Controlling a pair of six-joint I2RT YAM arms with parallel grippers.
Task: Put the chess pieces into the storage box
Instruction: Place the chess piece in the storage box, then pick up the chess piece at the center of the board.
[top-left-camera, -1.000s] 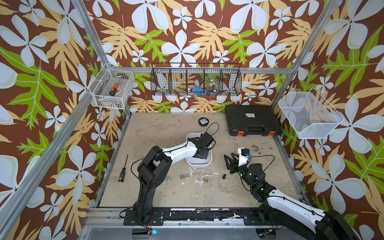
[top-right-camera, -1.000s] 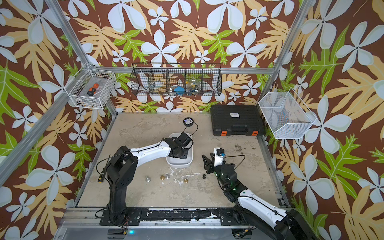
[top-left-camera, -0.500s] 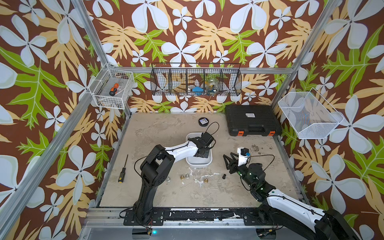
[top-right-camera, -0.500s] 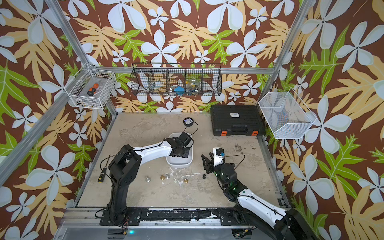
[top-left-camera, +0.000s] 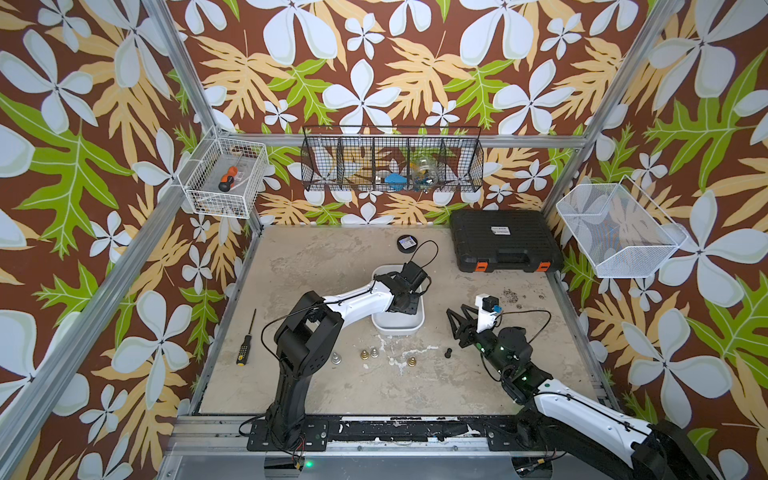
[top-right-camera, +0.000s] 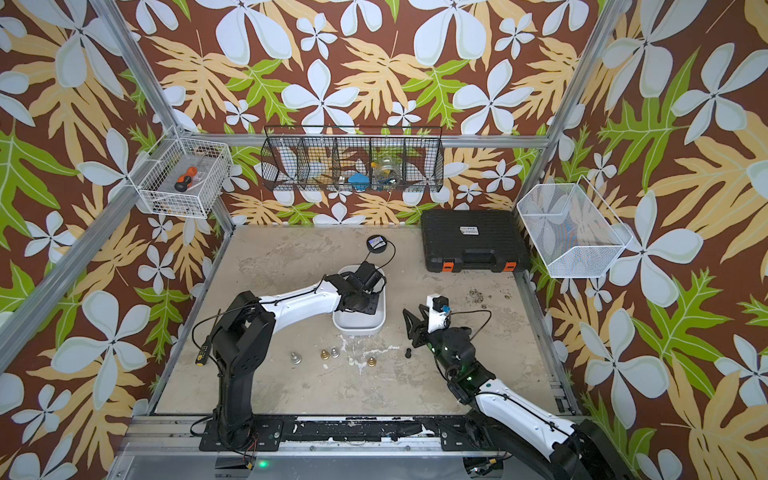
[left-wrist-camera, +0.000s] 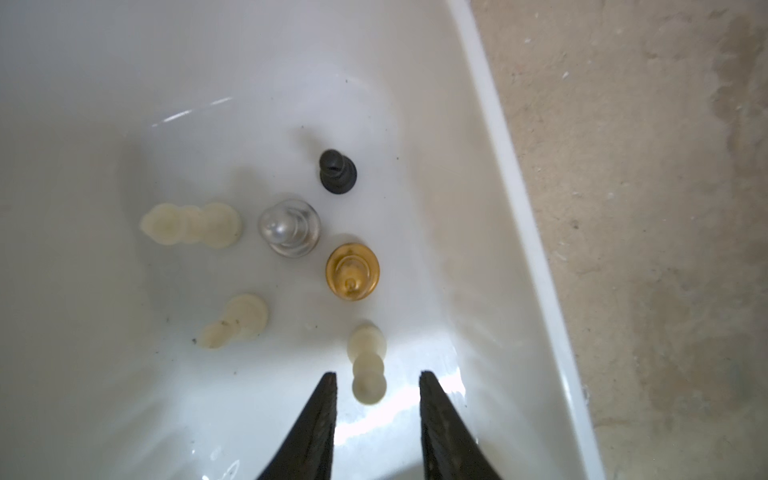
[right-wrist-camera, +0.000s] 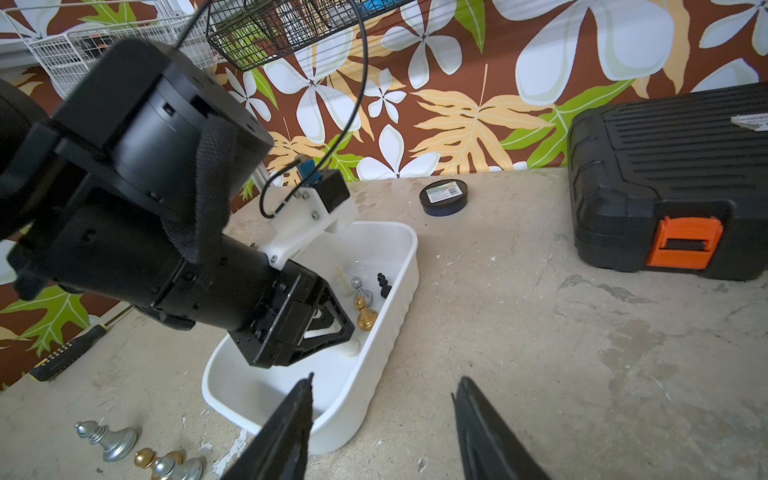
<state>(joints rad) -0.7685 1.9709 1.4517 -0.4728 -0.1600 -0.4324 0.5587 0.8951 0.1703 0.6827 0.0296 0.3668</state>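
The white storage box (top-left-camera: 398, 329) sits mid-table. My left gripper (left-wrist-camera: 376, 374) reaches down into it, jaws open. A cream chess piece (left-wrist-camera: 368, 363) lies free just off its fingertips. Other pieces rest on the box floor: black (left-wrist-camera: 337, 171), silver (left-wrist-camera: 289, 227), gold (left-wrist-camera: 352, 271) and two cream ones (left-wrist-camera: 191, 224). In front of the box, several pieces stand on the table: silver (top-left-camera: 336, 358), gold (top-left-camera: 364, 354), silver (top-left-camera: 374, 353), gold (top-left-camera: 412, 361) and a black one (top-left-camera: 448, 353). My right gripper (top-left-camera: 457, 320) hovers right of the box, open and empty.
A black case with orange latches (top-left-camera: 505, 245) lies at the back right, with a round black puck (top-left-camera: 406, 242) behind the box. A screwdriver (top-left-camera: 245, 345) lies by the left edge. Wire baskets (top-left-camera: 392, 164) hang on the walls.
My left gripper's jaws have parted over the box and the cream piece now lies loose beneath them. The right arm has stayed put.
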